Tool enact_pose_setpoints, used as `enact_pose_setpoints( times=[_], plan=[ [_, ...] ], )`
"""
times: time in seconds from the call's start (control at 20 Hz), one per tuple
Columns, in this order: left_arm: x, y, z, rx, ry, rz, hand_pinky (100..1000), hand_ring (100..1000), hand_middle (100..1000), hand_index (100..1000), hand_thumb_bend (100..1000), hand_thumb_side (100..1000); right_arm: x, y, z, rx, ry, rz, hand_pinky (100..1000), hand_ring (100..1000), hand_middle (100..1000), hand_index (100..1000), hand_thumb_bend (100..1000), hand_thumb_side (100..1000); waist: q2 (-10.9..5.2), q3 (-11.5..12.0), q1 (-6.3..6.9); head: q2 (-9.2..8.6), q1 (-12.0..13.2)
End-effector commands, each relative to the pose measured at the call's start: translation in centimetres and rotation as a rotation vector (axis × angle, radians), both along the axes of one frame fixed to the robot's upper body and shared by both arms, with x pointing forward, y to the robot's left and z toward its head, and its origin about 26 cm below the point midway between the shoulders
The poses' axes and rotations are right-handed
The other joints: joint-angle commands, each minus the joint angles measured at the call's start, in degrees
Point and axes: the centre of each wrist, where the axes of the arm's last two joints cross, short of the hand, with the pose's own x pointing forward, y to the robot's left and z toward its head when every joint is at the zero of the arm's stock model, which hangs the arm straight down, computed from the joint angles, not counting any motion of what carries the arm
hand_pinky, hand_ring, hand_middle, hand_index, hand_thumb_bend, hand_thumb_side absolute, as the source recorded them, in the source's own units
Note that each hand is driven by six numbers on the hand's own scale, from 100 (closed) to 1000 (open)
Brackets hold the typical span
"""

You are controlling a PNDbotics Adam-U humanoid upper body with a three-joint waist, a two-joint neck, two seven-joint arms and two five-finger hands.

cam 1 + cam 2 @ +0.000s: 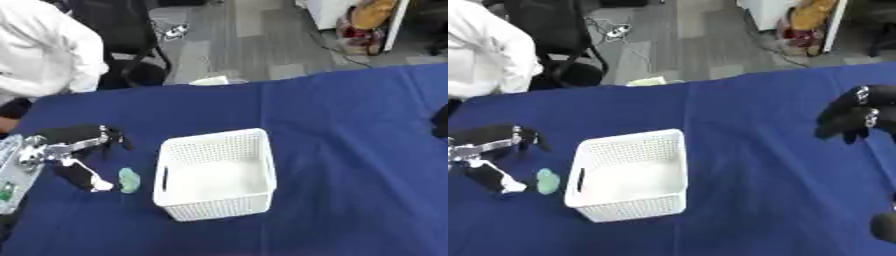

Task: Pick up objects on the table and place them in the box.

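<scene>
Left hand hovers with fingers relaxed beside small pale-green object on blue table | object lies just left of white box, apparently light and soft; best pinched across its middle | right hand idles curled, empty.

Left hand low at the left, palm down, fingers spread and angled downward (one pale-tipped). Right hand raised at the far right, fingers curled downward, holding nothing.
</scene>
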Motion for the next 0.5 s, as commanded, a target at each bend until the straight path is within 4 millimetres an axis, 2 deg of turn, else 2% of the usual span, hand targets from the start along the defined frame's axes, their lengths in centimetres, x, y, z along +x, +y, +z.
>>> enact_pose_setpoints(
  times=[0.05,0.1,0.5],
  plan=[
    [0.1,0.98,1.85,0.048,-0.016,0.011,203,460,758,838,1000,265,-0.29,-0.15,1.0,-0.027,-0.027,0.002,100,249,515,594,695,1000,-0.88,-0.03,-0.32,-0.55,-0.39],
    [0.12,0.99,1.79,0.05,-0.011,0.011,196,465,758,835,986,311,-0.29,-0.14,1.0,-0.028,-0.027,0.002,100,248,515,594,698,1000,-0.88,-0.04,-0.32,-0.65,-0.42],
    [0.41,1.03,1.09,0.1,0.037,0.013,199,473,765,829,991,313,-0.28,-0.07,0.94,-0.035,-0.021,0.004,100,247,514,594,706,1000,-0.89,-0.08,-0.32,-0.69,0.02]
  ],
)
